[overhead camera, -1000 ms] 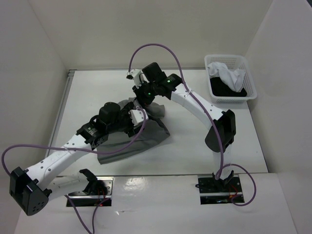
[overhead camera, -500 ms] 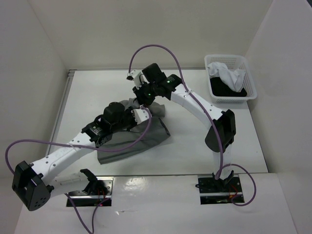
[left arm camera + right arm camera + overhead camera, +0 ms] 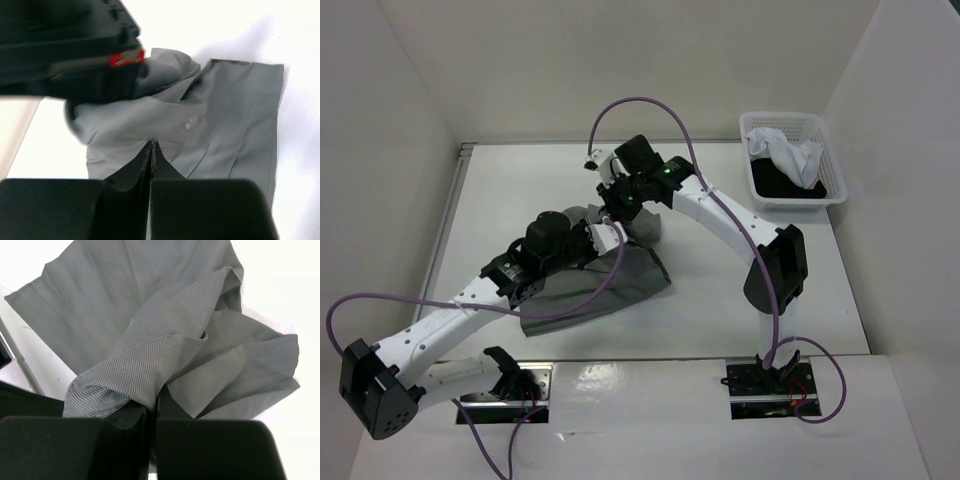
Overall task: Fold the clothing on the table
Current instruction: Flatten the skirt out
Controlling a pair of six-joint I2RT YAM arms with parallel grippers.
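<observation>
The grey pleated skirt [image 3: 638, 282] is located near the middle of the table [image 3: 740, 320], partly spread flat and partly bunched. The right gripper [image 3: 151, 409] is closed on a rolled fold of the fabric, which is raised above the flat part. The left gripper [image 3: 151, 148] is closed, with the fingertips pressed together in front of the skirt; no fabric is seen between the tips. Both grippers are positioned close together over the far half of the skirt. A white basket [image 3: 825, 198] is placed at the far right corner.
</observation>
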